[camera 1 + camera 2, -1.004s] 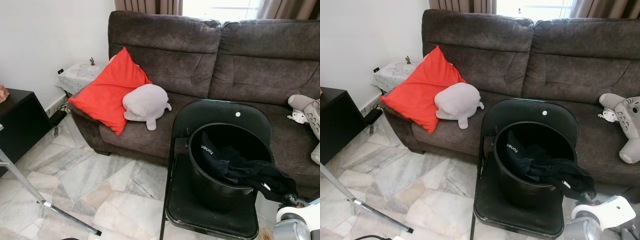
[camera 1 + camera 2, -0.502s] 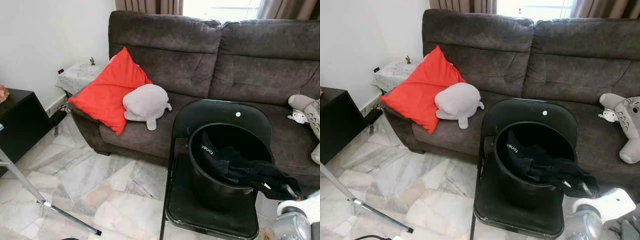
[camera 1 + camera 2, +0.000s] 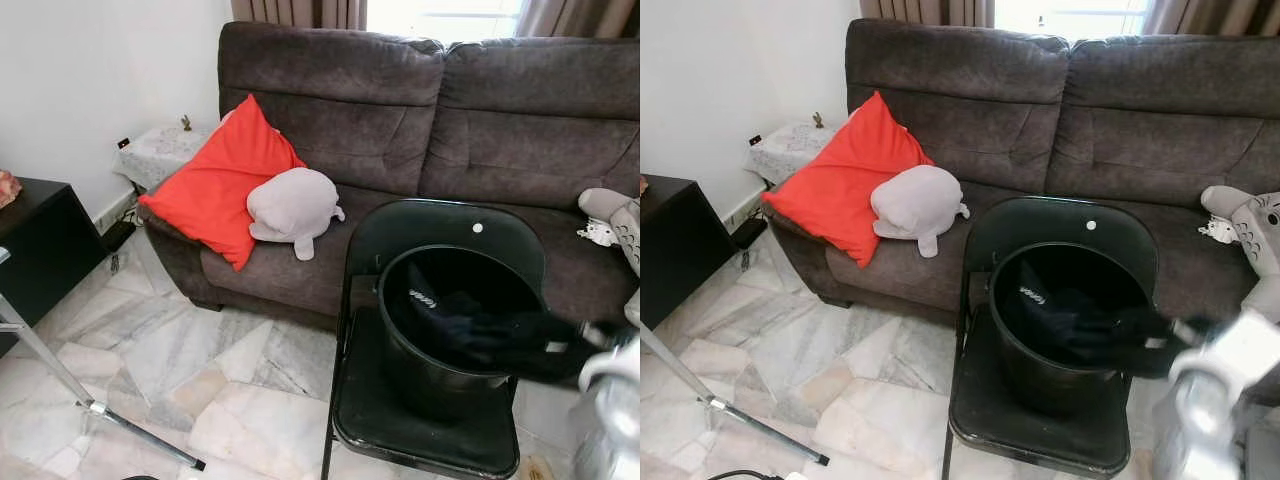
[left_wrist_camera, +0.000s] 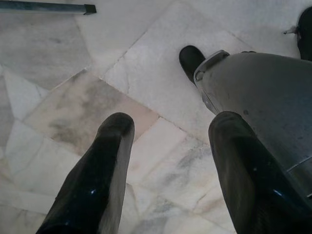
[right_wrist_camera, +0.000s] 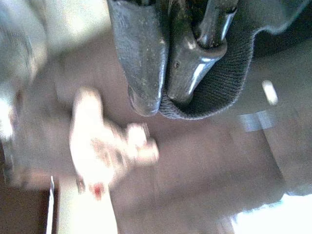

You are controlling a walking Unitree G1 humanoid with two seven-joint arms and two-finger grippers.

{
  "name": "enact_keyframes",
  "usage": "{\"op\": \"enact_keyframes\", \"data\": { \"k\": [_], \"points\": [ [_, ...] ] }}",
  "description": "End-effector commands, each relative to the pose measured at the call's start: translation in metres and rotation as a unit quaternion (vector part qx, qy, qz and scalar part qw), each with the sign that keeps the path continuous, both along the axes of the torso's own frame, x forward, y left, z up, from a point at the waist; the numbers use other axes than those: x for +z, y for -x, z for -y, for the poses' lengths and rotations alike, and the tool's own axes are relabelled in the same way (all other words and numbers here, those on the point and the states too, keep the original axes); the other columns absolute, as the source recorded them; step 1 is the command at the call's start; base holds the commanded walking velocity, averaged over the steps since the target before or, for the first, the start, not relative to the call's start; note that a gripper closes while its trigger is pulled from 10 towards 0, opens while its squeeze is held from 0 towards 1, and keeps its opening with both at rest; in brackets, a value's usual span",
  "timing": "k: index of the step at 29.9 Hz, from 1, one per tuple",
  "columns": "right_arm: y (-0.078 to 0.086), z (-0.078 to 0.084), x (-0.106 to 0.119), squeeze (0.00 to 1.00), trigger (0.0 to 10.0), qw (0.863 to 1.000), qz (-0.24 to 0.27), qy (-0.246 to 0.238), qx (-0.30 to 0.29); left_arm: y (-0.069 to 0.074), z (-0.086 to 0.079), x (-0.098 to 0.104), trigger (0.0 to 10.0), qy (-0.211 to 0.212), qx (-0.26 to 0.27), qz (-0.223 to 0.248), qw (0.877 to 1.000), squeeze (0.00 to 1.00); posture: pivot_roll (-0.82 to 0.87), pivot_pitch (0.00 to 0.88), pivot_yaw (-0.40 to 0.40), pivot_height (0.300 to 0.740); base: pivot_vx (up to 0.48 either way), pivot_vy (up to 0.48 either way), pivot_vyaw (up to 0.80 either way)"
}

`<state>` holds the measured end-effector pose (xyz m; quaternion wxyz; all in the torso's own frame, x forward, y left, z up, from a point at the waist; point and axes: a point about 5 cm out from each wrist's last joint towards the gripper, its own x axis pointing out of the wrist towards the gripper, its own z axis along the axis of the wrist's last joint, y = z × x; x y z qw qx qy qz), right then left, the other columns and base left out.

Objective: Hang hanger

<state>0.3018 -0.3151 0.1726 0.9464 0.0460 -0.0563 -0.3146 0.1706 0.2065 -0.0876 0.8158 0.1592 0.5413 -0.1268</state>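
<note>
The dark garment [image 5: 214, 92] pinched in my right pincer [image 5: 168, 100] is soft and light, so it will sag and could slip; a fold near the collar is the better hold. I think its other end trails into the black bucket [image 3: 1060, 330] beside the pincer, though blur hides it. I can make out no hanger. The bucket stands on a folding chair [image 3: 1040, 440], sofa [image 3: 1040, 110] beyond, marble floor [image 4: 146, 87] below. My left pincer [image 4: 170, 161] hangs idle, fingers apart.

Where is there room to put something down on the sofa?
The sofa has bare seat behind the black chair, between the grey plush and the toys at its far right. Its left end is crowded by the red cushion. The bucket fills the chair seat.
</note>
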Motion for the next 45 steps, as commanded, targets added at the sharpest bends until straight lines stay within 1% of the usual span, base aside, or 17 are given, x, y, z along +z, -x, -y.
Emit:
{"op": "enact_keyframes", "data": {
  "k": [1, 3, 8, 14, 17, 18, 23, 24, 27, 29, 33, 38, 39, 41, 42, 44, 45],
  "points": [
    [-0.005, -0.007, 0.011, 0.0, 0.0, 1.0, 0.011, 0.018, 0.021, 0.003, -0.005, -0.001, 10.0, -0.007, 0.003, -0.008, 1.0, 0.0, -0.07, 0.017, 0.065, 0.74, 0.0, 0.0, 0.0],
    [-0.017, -0.01, 0.039, 0.0, 0.0, 0.997, 0.038, 0.043, 0.049, 0.003, -0.004, -0.001, 10.0, -0.007, 0.003, -0.007, 1.0, 0.0, -0.07, 0.015, 0.066, 0.74, 0.0, 0.0, 0.0],
    [-0.035, -0.015, 0.069, 0.0, 0.0, 0.989, 0.044, 0.099, 0.097, 0.003, -0.004, -0.001, 10.0, -0.007, 0.003, -0.008, 1.0, 0.0, -0.08, 0.011, 0.068, 0.74, 0.0, 0.0, 0.0],
    [-0.054, -0.026, 0.116, 0.0, 0.0, 0.965, 0.068, 0.182, 0.178, 0.002, -0.004, -0.001, 10.0, -0.007, 0.003, -0.007, 1.0, 0.0, -0.08, 0.011, 0.066, 0.74, 0.0, 0.0, 0.0],
    [-0.061, -0.053, 0.128, 0.0, 0.0, 0.93, 0.067, 0.219, 0.288, 0.003, -0.004, -0.001, 10.0, -0.008, 0.004, -0.007, 1.0, 0.0, -0.08, 0.01, 0.063, 0.74, 0.0, 0.0, 0.0],
    [-0.059, -0.073, 0.122, 0.0, 0.0, 0.904, 0.059, 0.243, 0.347, 0.003, -0.004, -0.001, 10.0, -0.007, 0.005, -0.008, 1.0, 0.0, -0.07, 0.011, 0.063, 0.74, 0.0, 0.0, 0.0],
    [-0.051, -0.1, 0.094, 0.0, 0.0, 0.863, 0.041, 0.252, 0.436, 0.003, -0.003, -0.001, 10.0, -0.006, 0.005, -0.01, 1.0, 0.0, -0.07, 0.012, 0.064, 0.74, 0.0, 0.0, 0.0],
    [-0.051, -0.1, 0.094, 0.0, 0.0, 0.863, 0.041, 0.252, 0.436, 0.003, -0.003, -0.001, 10.0, -0.006, 0.005, -0.01, 1.0, 0.0, -0.07, 0.012, 0.064, 0.74, 0.0, 0.0, 0.0],
    [-0.056, -0.058, 0.09, 0.0, 0.0, 0.93, 0.015, 0.215, 0.299, 0.003, -0.003, -0.001, 10.0, -0.007, 0.006, -0.009, 1.0, 0.0, -0.07, 0.008, 0.064, 0.74, 0.0, 0.0, 0.0],
    [-0.055, -0.021, 0.094, 0.0, 0.0, 0.961, -0.013, 0.195, 0.197, 0.003, -0.003, -0.001, 10.0, -0.007, 0.006, -0.008, 1.0, 0.0, -0.08, 0.0, 0.064, 0.74, 0.0, 0.0, 0.0],
    [-0.05, 0.014, 0.11, 0.0, 0.0, 0.97, -0.039, 0.223, 0.09, 0.002, -0.003, -0.001, 10.0, -0.007, 0.006, -0.007, 1.0, 0.0, -0.08, 0.0, 0.063, 0.74, 0.0, 0.0, 0.0],
    [-0.049, 0.016, 0.145, 0.0, 0.0, 0.967, 0.014, 0.248, 0.065, 0.002, -0.003, 0.0, 10.0, -0.007, 0.005, -0.005, 1.0, 0.0, -0.08, 0.0, 0.068, 0.74, 0.0, 0.0, 0.0],
    [-0.051, 0.013, 0.151, 0.0, 0.0, 0.963, 0.02, 0.259, 0.074, 0.002, -0.003, 0.0, 10.0, -0.007, 0.005, -0.005, 1.0, 0.0, -0.08, 0.0, 0.069, 0.74, 0.0, 0.0, 0.0],
    [-0.068, -0.032, 0.155, 0.0, 0.0, 0.917, 0.026, 0.289, 0.275, 0.002, -0.004, 0.0, 10.0, -0.009, 0.004, -0.006, 1.0, 0.0, -0.09, 0.0, 0.071, 0.74, 0.0, 0.0, 0.0],
    [-0.069, -0.058, 0.152, 0.0, 0.0, 0.873, 0.025, 0.323, 0.364, 0.002, -0.004, 0.0, 10.0, -0.01, 0.003, -0.006, 1.0, 0.0, -0.09, 0.0, 0.07, 0.74, 0.0, 0.0, 0.0],
    [-0.07, -0.074, 0.143, 0.0, 0.0, 0.853, 0.018, 0.325, 0.408, 0.002, -0.004, 0.0, 10.0, -0.011, 0.003, -0.006, 1.0, 0.0, -0.08, 0.0, 0.068, 0.74, 0.0, 0.0, 0.0],
    [-0.07, -0.074, 0.143, 0.0, 0.0, 0.853, 0.018, 0.325, 0.408, 0.002, -0.004, 0.0, 10.0, -0.011, 0.003, -0.006, 1.0, 0.0, -0.08, 0.0, 0.068, 0.74, 0.0, 0.0, 0.0]
  ]
}}
